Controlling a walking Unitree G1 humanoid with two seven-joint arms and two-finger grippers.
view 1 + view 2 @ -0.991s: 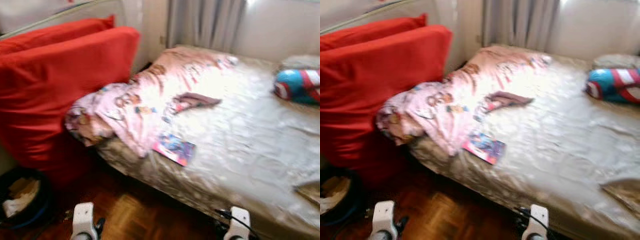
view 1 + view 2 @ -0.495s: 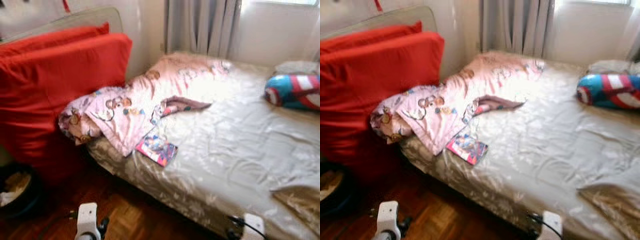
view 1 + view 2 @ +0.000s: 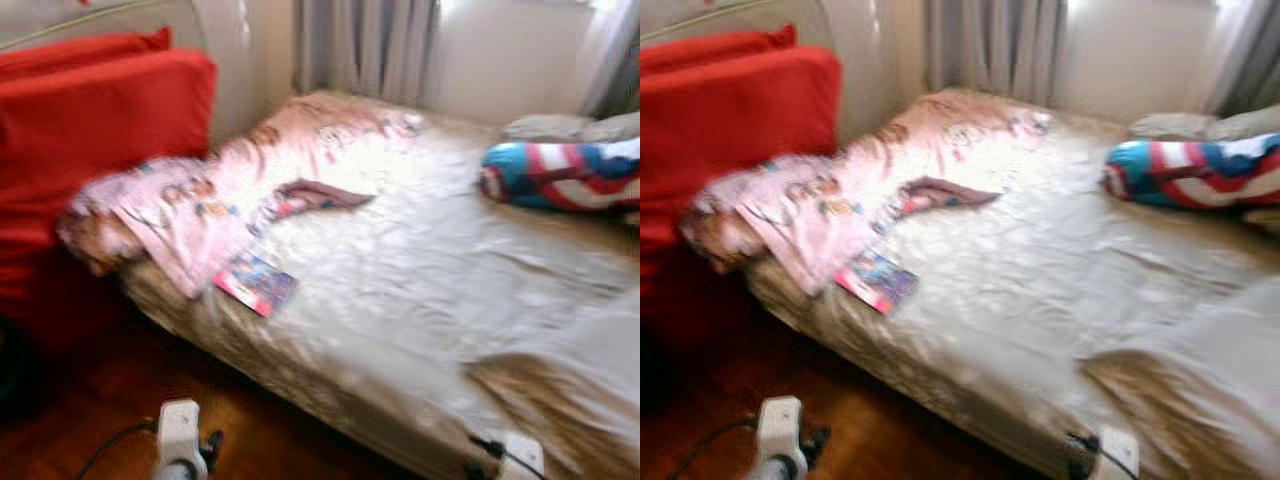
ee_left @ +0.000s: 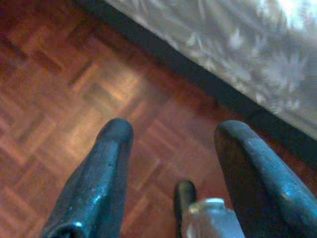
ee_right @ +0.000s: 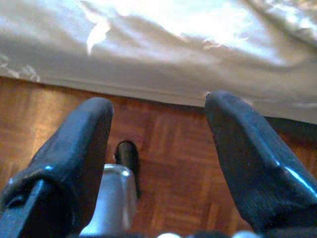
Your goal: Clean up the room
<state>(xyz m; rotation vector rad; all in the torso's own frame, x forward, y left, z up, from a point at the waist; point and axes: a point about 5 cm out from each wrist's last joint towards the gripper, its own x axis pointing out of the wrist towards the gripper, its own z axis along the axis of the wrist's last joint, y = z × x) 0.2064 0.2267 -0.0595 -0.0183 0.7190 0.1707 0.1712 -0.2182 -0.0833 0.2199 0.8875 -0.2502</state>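
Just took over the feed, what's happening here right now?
Nothing is being handled yet. The robot stands at the side of the bed, and both arms hang low over the wooden floor. The left pincer and right pincer are open and empty. On the bed lie a crumpled pink blanket, a small colourful book near the edge, and a red, white and blue cushion. Red pillows lean at the robot's left.
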